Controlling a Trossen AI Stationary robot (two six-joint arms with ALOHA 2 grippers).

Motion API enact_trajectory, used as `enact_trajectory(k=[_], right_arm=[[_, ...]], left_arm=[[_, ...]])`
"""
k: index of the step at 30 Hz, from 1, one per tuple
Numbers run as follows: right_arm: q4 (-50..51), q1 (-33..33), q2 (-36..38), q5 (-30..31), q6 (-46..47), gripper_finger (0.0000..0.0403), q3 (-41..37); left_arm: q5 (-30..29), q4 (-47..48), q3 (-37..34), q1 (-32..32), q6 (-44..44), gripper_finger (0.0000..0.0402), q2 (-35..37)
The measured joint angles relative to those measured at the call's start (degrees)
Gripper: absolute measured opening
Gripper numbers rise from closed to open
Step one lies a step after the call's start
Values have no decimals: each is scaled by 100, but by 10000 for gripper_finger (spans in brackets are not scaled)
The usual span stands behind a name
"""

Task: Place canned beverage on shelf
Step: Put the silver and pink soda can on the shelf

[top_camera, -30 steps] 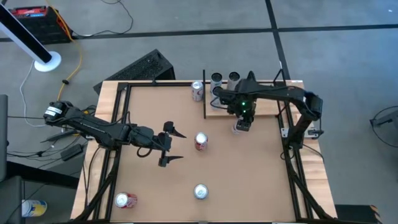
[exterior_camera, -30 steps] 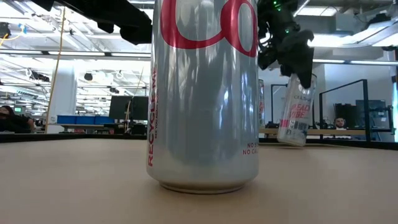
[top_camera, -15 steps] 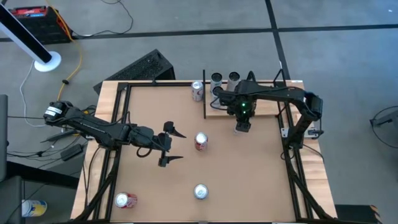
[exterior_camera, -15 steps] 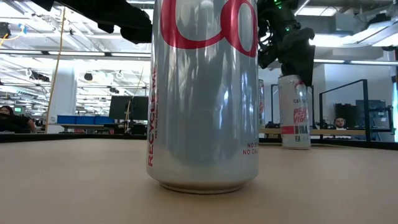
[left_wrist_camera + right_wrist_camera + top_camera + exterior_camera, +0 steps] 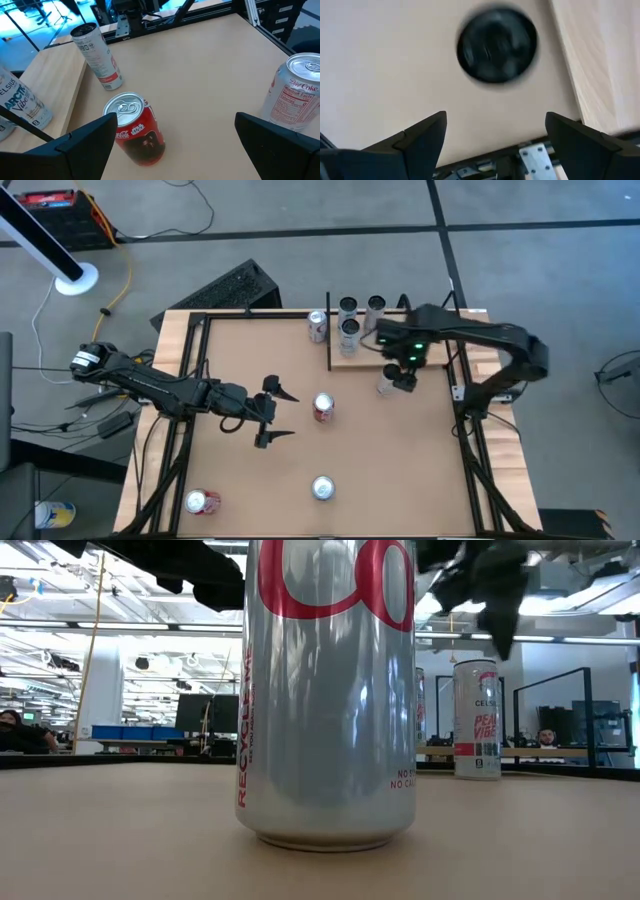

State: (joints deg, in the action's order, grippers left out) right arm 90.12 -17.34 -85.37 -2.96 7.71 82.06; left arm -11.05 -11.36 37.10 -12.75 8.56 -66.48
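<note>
Slim white can (image 5: 386, 383) upright on tabletop (image 5: 400, 470) just beside shelf (image 5: 440, 356), not on it, right gripper (image 5: 404, 373) above it, fingers apart, empty, left gripper (image 5: 272, 412) mid-table, fingers apart, near red can (image 5: 323, 407).

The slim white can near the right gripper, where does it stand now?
In the high view, the slim white can stands upright on the tabletop, just in front of the shelf, beside the open right gripper.

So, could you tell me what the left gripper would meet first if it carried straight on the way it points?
Probably the red cola can: it stands ahead between the open left gripper's fingers, though depth is hard to judge.
</note>
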Motion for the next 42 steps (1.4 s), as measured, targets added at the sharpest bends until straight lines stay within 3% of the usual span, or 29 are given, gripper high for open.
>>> enact_trajectory(k=[6, 14, 19, 22, 26, 32, 42], right_arm=[[-535, 62, 1602, 324, 296, 364, -1024], [-3980, 617, 4191, 582, -718, 353, -3256], [-5832, 657, 5185, 620, -1932, 342, -4331], [-6444, 656, 5330, 583, -2501, 341, -4646], [-6475, 541, 5119, 545, -2385, 340, -4669], [-6337, -115, 4454, -632, -2150, 340, -4581], [-6664, -1053, 4025, -1806, -2517, 330, -4576]], left_arm=[[11, -2, 0, 0, -89, 389, 0], [25, -27, 0, 0, -128, 389, 0], [24, -266, 0, 0, -87, 389, 0], [22, -308, 0, 0, -85, 389, 0], [9, -334, 0, 0, -96, 389, 0], [-2, -390, 0, 95, -53, 389, 0], [187, -404, 0, 224, -54, 389, 0]])
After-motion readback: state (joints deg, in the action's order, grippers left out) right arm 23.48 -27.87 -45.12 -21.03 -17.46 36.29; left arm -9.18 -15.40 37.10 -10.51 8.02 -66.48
